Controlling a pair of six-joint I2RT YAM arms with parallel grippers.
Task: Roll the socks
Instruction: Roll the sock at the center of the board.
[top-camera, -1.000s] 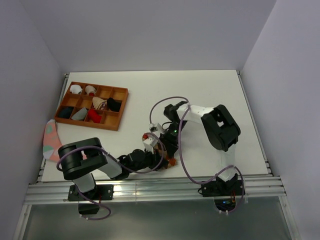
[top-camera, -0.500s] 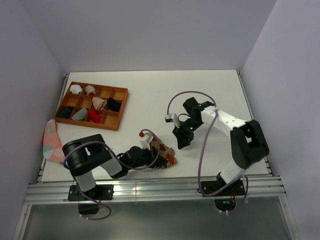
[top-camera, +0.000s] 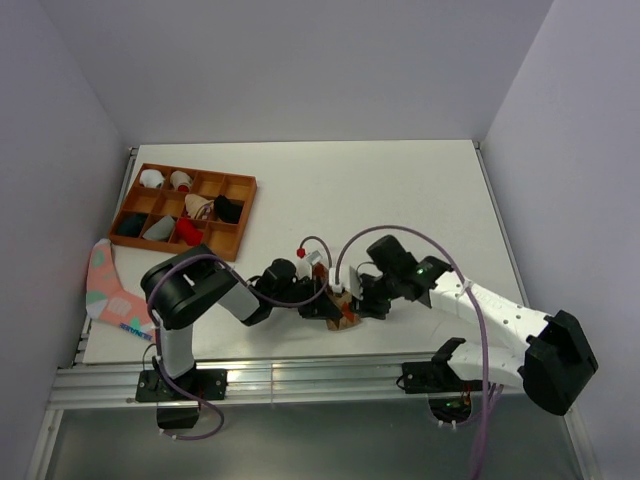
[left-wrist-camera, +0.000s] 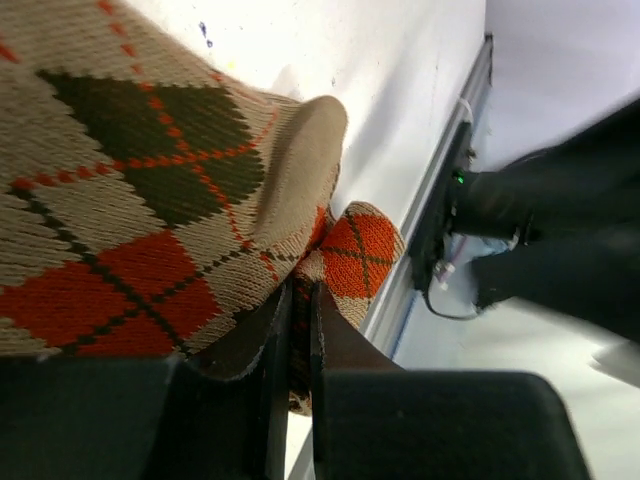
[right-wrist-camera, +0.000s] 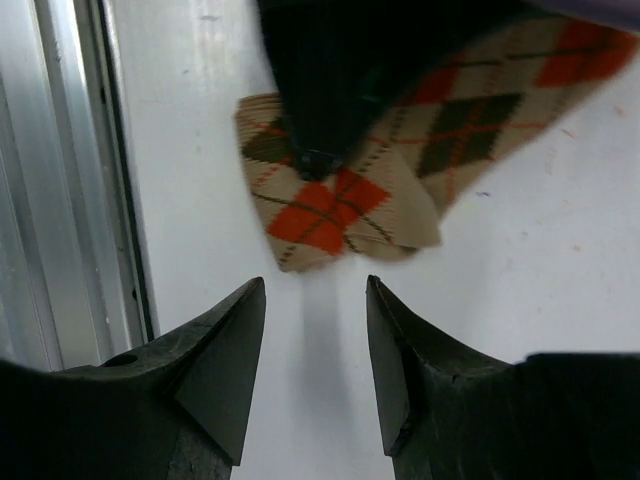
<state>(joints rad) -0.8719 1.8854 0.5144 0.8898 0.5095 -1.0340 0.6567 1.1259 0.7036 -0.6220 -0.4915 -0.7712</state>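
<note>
While left gripper (left-wrist-camera: 298, 295) is pinching the argyle sock (left-wrist-camera: 140, 190) | right gripper (right-wrist-camera: 313, 290) is hovering beside it, jaws apart, holding nothing | rolling is seemingly just starting, one end folded

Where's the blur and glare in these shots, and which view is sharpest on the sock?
Left wrist: sock weave crisp and closest, right arm behind it smeared and soft. Right wrist: sock soft and motion-smeared, right gripper a near-black silhouette with little detail. Top: even light, bright glare on the front rail.
</note>
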